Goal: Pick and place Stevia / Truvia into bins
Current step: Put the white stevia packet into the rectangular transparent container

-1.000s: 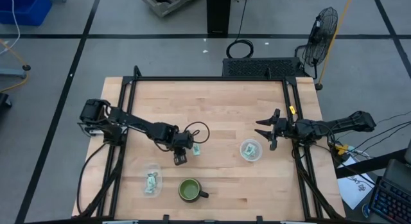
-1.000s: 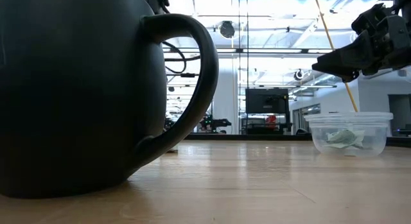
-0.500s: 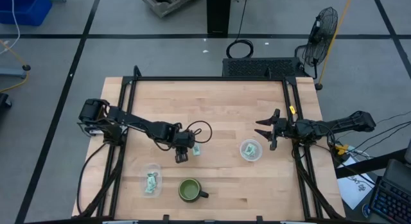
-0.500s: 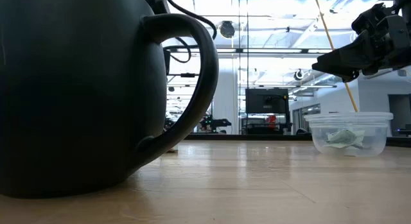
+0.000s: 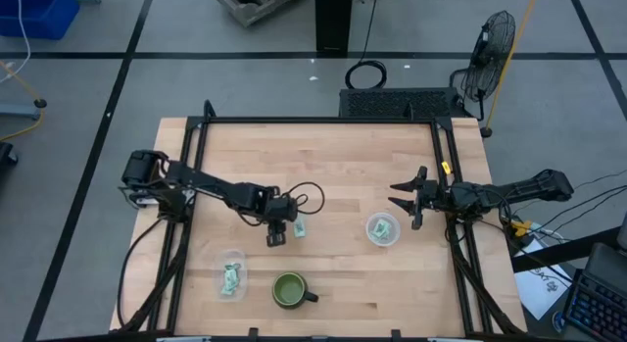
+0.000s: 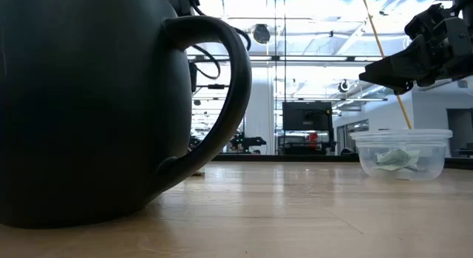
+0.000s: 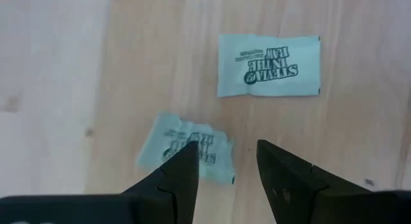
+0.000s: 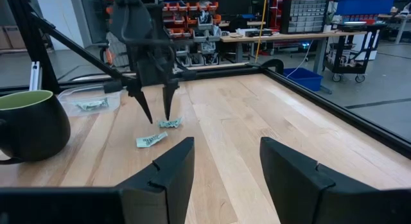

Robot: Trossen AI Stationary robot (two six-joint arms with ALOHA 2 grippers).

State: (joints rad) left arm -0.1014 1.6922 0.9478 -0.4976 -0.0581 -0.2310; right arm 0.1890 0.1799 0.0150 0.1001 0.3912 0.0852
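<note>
Wooden desk (image 5: 323,166) in a black frame, both arms reaching in from the sides. Dark green mug (image 5: 289,290) sits at the near edge, not a target. Two clear bins: left bin (image 5: 232,276) beside the mug, right bin (image 5: 382,229) near the right arm, both already with packets inside.

Left end effector (image 5: 275,234) hangs low over the desk centre-left, fingers parted at a medium gap, holding nothing. In the left wrist view its left finger overlaps the crumpled packet (image 7: 186,150), only the packet's right end in the gap; the flat packet (image 7: 268,65) lies just beyond, apart from it. Right end effector (image 5: 409,207) waits beside the right bin, fingers apart, empty.

Step in hand, as I judge it: picking the crumpled Stevia packet. To do it well, centre the gap on the packet, since one tip now sits on the paper; go straight down to desk contact, pinch on the raised crease, lift clear, then carry to the left bin. Risk: thin paper slides or the pinch misses flat paper.

Hard to make out: the low view is mostly blocked by the mug, so the left arm and loose packets are hidden there. Packet count inside each bin is unclear. Whether the left tips touch the desk cannot be told.
</note>
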